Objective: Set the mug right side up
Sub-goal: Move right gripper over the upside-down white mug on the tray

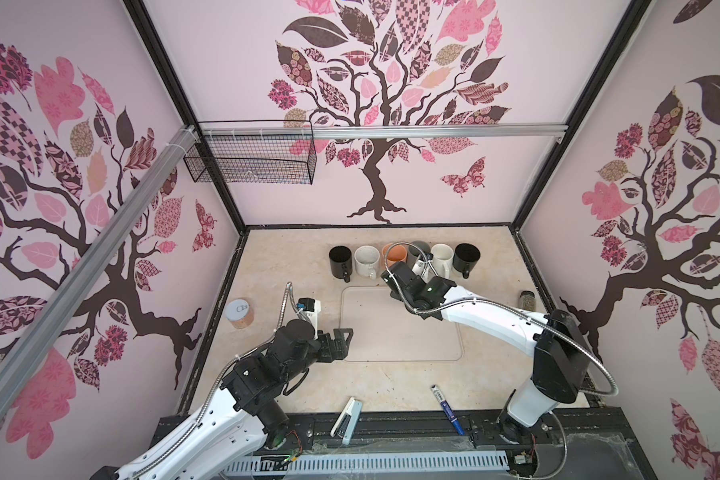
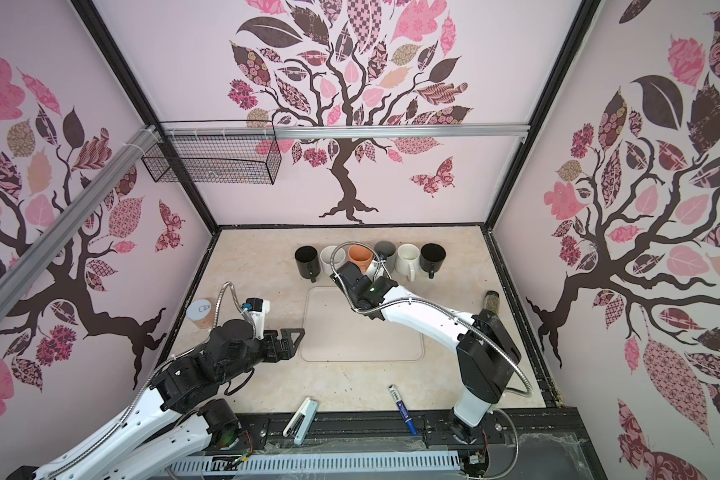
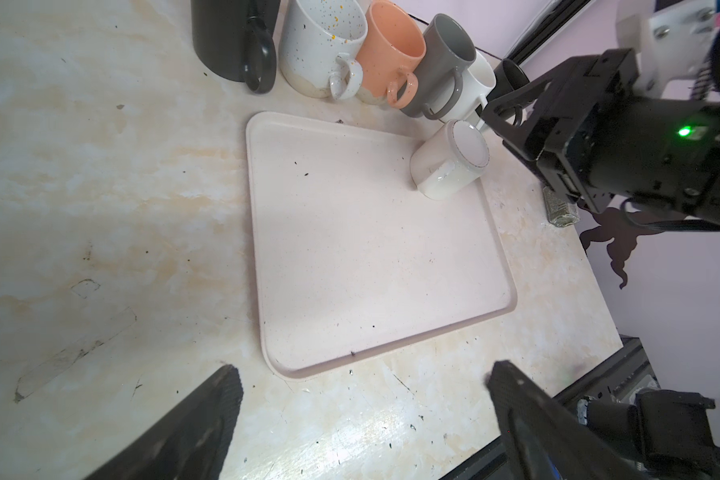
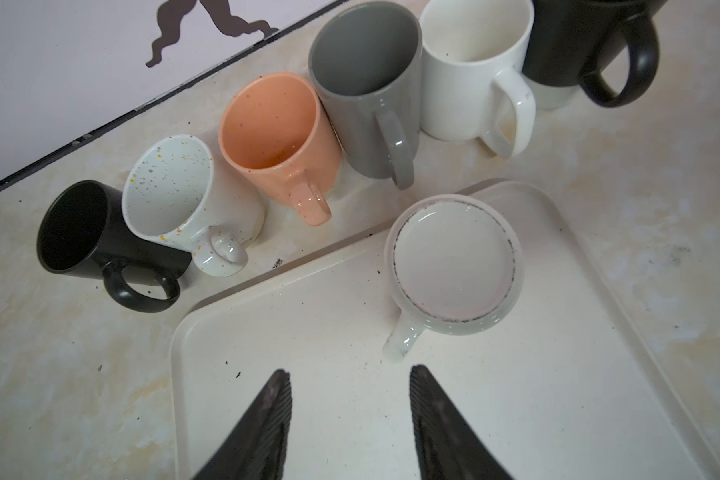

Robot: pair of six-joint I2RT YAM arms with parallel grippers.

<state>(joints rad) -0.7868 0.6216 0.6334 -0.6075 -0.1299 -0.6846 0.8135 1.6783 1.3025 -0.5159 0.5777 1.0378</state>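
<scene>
A white mug (image 4: pixel 454 266) stands upside down, base up, in the far right corner of the cream tray (image 4: pixel 308 332); the left wrist view shows the same mug (image 3: pixel 449 162) and tray (image 3: pixel 350 249). Its handle (image 4: pixel 404 340) points toward my right gripper (image 4: pixel 350 370), which hovers over the tray just short of the mug, open, with nothing between its fingers. In both top views the right arm (image 1: pixel 429 291) covers most of the mug. My left gripper (image 1: pixel 346 343) (image 3: pixel 364 368) is wide open and empty at the tray's near left edge.
Several upright mugs line the back of the table, from a black one (image 1: pixel 341 259) to another black one (image 1: pixel 466 257). A lidded jar (image 1: pixel 240 313) stands at the left and a small spice jar (image 1: pixel 528 299) at the right. A white stapler (image 1: pixel 346 417) and a blue marker (image 1: pixel 447 409) lie at the front edge.
</scene>
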